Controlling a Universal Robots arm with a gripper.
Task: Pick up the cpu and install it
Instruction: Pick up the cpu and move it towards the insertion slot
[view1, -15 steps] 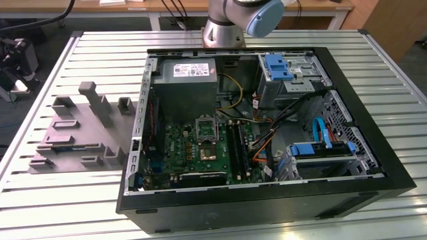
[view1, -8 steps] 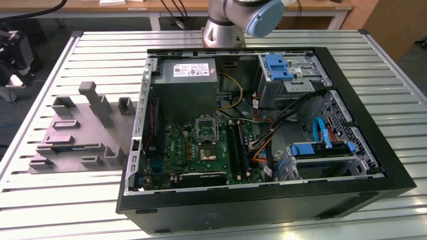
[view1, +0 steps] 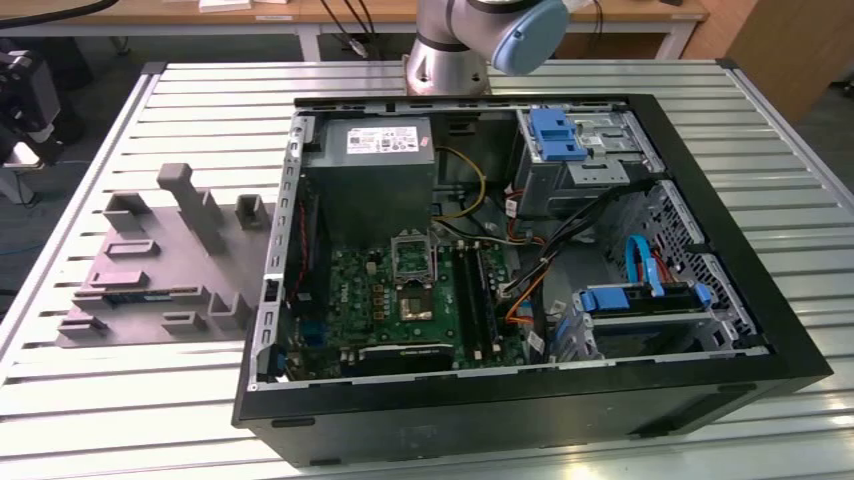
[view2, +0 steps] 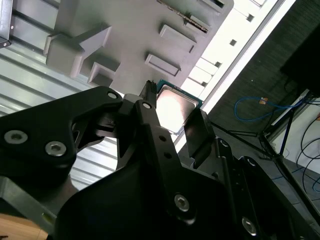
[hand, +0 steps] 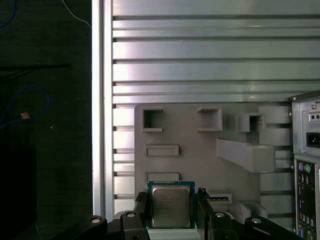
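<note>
The cpu (hand: 171, 204) is a small square chip with a silvery top and a thin green rim. It is held in my gripper above the grey parts tray (hand: 200, 160). In both wrist views it shows between my two black fingers, gripped by them. My gripper (hand: 172, 200) hangs high over the tray, closed on the cpu. The second wrist view has the cpu (view2: 176, 106) glaring bright in the gripper (view2: 174, 109). In the exterior view the tray (view1: 160, 265) sits left of the open PC case (view1: 534, 260), and the arm's base (view1: 467, 40) rises at the back.
Inside the case lie a green motherboard (view1: 380, 300) with a metal-framed socket (view1: 414, 262), a grey power supply (view1: 380, 170), cables and blue drive brackets (view1: 554, 135). Tall blocks (view1: 194, 205) stand on the tray. The slatted metal table (view1: 107, 400) ends just beyond the tray.
</note>
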